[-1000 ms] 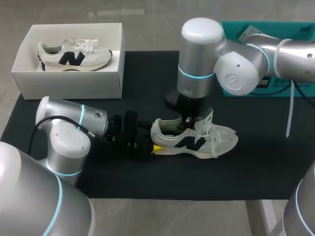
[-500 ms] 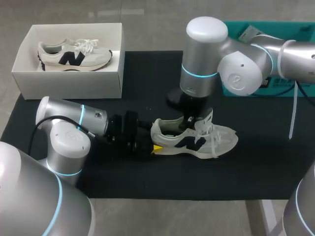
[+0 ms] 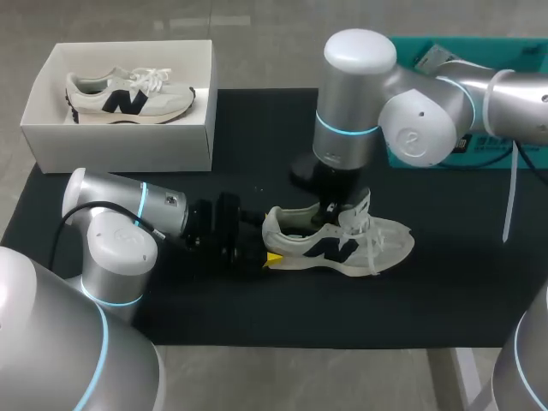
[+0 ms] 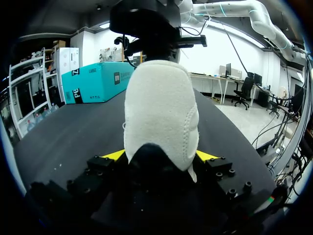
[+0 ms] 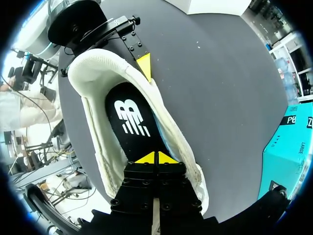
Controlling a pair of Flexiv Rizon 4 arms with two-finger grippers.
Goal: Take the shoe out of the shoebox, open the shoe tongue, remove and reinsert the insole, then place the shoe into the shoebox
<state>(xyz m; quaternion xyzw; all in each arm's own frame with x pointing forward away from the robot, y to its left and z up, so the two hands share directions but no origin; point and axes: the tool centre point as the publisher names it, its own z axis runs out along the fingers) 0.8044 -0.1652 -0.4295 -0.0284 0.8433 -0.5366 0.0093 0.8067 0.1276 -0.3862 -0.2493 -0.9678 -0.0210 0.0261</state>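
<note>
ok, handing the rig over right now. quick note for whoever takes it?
Left tool: shut on the shoe at its heel; the shoe sits on the black mat.
Right tool: tips together, down inside the shoe over the insole; unclear whether it pinches it.
Shoebox: far left of the mat, holding the other shoe.
Done: shoe out of the box, opening spread wide.
Left: insole out and back in, shoe into the Shoebox.
</note>
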